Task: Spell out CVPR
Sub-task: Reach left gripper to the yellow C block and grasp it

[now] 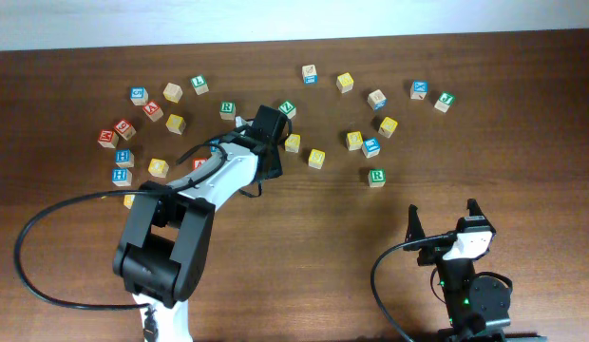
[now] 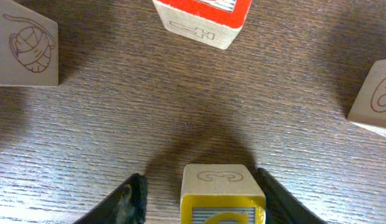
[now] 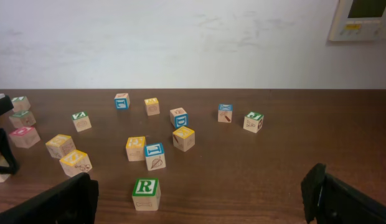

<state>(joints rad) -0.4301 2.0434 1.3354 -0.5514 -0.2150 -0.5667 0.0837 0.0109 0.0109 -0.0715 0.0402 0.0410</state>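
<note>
Left wrist — jaws flank yellow block (unclamped).

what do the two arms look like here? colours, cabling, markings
Both are black and white. Left arm: bulky black joint housings, white forearm; left claw black; a black cable loops beside it. Right arm: white wrist, black right claw, its own looped black lead, green lights at the base. No readable markings.

A green R reads clearly on the top of the nearest block in the right wrist view. Overhead, another block farther back on the bench also bears a green R. A pale block shows an outlined 6. Other letters are too small or blurred.
</note>
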